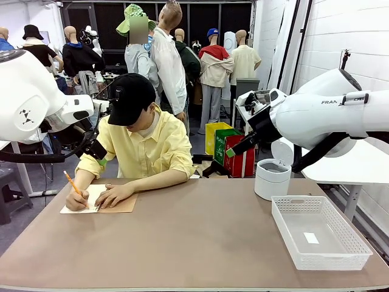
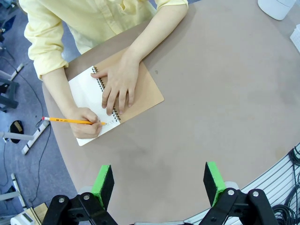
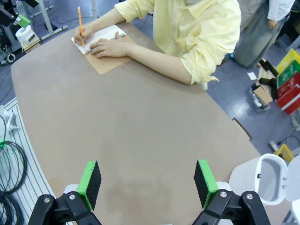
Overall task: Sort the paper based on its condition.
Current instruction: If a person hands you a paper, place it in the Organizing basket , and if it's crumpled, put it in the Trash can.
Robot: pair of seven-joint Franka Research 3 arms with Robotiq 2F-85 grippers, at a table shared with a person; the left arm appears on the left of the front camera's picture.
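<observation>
Loose paper is out of view. At the table's far left a person writes with a yellow pencil (image 1: 73,182) on the white page of a brown-covered spiral notebook (image 1: 121,204), one hand flat on it. The left wrist view has the notebook (image 2: 145,93) well beyond my left gripper (image 2: 159,180), which is open with nothing between its green pads. In the front view my left gripper (image 1: 98,157) hangs above the table's left edge, near the person's shoulder. My right gripper (image 3: 147,180) is open over bare table. From the front, my right gripper (image 1: 234,150) hovers high at the right.
A white mesh basket (image 1: 333,259) stands at the near right, with a tiny white label (image 1: 310,238) inside. Behind it is a round white bin (image 1: 271,179) with its lid up. The person's arms lie over the far left of the brown table (image 1: 194,237).
</observation>
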